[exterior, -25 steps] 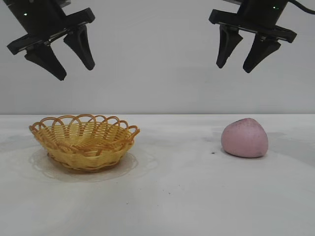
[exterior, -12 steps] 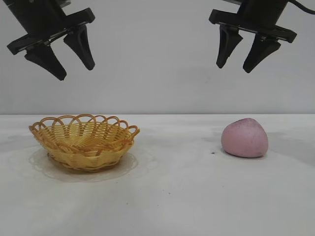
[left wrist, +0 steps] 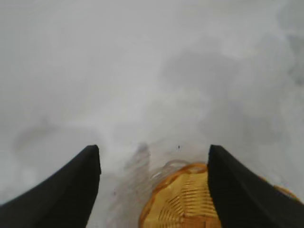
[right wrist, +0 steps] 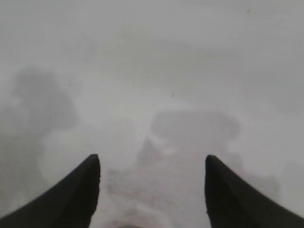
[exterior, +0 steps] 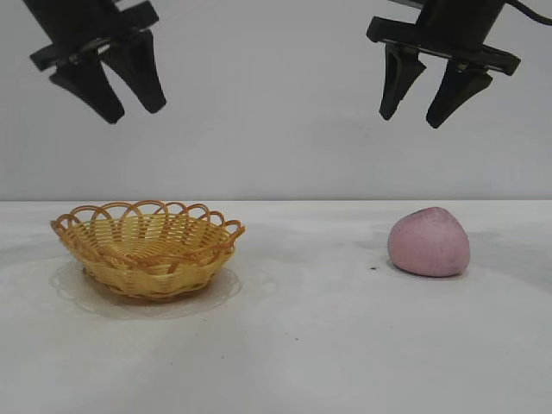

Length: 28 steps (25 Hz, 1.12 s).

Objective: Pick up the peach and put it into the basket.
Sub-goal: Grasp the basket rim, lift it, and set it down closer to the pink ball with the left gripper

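The dusty-pink peach (exterior: 429, 242) lies on the white table at the right. The yellow wicker basket (exterior: 148, 248) with an orange looped rim stands at the left and holds nothing. My left gripper (exterior: 131, 110) hangs open and empty high above the basket. My right gripper (exterior: 409, 119) hangs open and empty high above the peach, a little to its left. In the left wrist view the basket's rim (left wrist: 176, 183) shows between the dark fingers (left wrist: 71, 187). The right wrist view shows only the table between my right gripper's fingers (right wrist: 71, 190); the peach is not clear there.
The white table (exterior: 310, 328) runs between basket and peach. A plain grey wall stands behind. A small dark speck (exterior: 373, 269) lies left of the peach.
My left gripper has turned and risen a little above the basket. The right gripper, the peach and the basket have not moved.
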{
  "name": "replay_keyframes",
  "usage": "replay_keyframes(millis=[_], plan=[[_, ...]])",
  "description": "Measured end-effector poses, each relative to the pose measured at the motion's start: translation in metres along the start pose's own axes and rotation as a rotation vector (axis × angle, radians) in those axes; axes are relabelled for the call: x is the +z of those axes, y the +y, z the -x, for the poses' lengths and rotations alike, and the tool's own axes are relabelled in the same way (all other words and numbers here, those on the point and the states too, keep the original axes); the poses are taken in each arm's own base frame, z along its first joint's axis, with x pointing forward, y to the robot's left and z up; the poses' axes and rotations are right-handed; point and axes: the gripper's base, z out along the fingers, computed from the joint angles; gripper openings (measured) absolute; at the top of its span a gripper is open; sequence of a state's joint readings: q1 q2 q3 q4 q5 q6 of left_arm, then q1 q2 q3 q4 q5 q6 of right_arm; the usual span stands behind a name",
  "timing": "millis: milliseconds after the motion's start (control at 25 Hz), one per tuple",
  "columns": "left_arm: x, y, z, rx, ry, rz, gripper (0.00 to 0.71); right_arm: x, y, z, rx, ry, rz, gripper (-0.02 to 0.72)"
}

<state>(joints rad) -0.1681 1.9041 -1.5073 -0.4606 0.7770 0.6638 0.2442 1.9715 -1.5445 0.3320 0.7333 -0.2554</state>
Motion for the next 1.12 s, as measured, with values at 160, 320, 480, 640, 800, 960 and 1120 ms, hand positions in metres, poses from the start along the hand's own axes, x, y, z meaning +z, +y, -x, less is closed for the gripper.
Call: replay_keyframes(millis=[160, 320, 480, 640, 800, 960, 1120], plan=[[-0.015, 0.001, 0.003, 0.134, 0.123, 0.004, 0.468, 0.0, 0.0, 0.0, 0.0, 0.002, 0.0, 0.403], [-0.024, -0.001, 0.001, 0.196, 0.222, -0.022, 0.468, 0.0, 0.0, 0.0, 0.0, 0.004, 0.001, 0.403], [-0.025, -0.011, 0.002, 0.223, 0.26, -0.053, 0.468, 0.0, 0.0, 0.0, 0.0, 0.004, 0.001, 0.403], [-0.006, -0.025, -0.002, 0.281, 0.347, -0.08, 0.468, 0.0, 0.0, -0.001, 0.0, 0.006, 0.001, 0.403], [0.025, -0.025, -0.013, 0.32, 0.444, -0.087, 0.468, 0.0, 0.0, -0.002, 0.0, 0.018, 0.004, 0.403], [0.043, -0.021, -0.019, 0.324, 0.489, -0.091, 0.468, 0.0, 0.0, -0.002, -0.002, 0.023, 0.004, 0.403], [0.055, -0.017, -0.013, 0.321, 0.479, -0.093, 0.468, 0.0, 0.0, -0.002, -0.002, 0.025, 0.005, 0.403]])
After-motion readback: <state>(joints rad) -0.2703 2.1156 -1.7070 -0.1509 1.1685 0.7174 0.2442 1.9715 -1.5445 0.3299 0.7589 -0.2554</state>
